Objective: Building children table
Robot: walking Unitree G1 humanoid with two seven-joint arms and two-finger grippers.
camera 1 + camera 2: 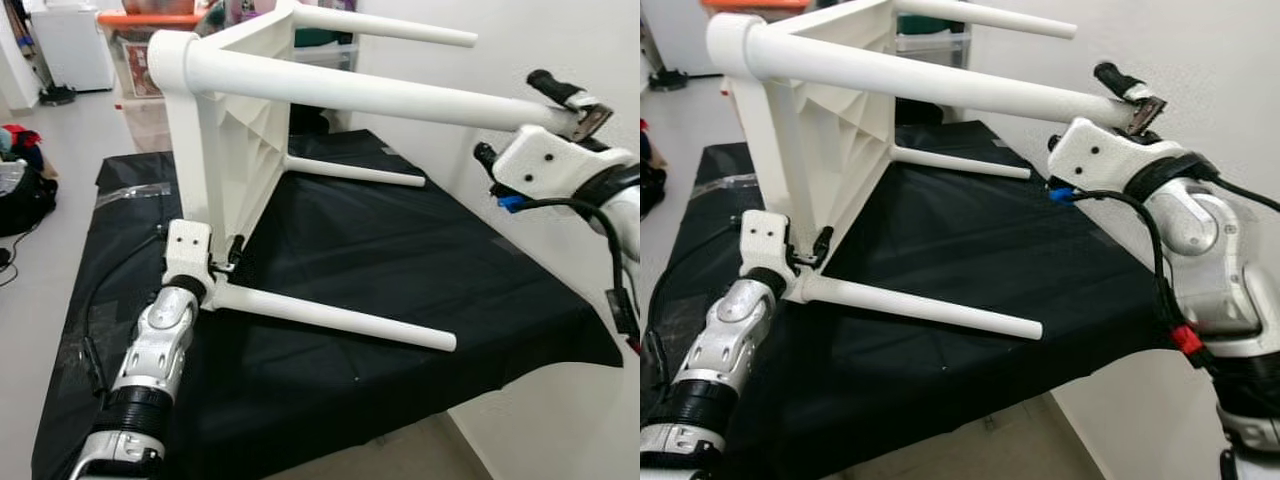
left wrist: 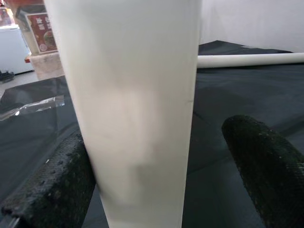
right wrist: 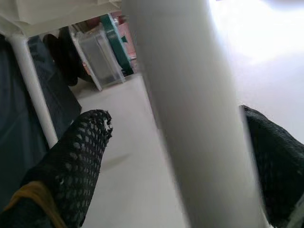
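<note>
Lying on its side on the black cloth-covered platform (image 1: 420,300), the white plastic children's table (image 1: 230,130) is looking light, rigid and smooth. The left gripper (image 1: 228,262) is straddling its tabletop's edge; the right gripper (image 1: 1110,100) is straddling its upper leg (image 1: 380,95), probably slippery.

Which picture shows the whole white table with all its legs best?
The left eye view: the white table lies on its side on the black cloth, all four legs visible. The right eye view crops its corner. The wrist views show the tabletop's edge (left) and a single leg (right) up close between each pincer's fingers.
</note>
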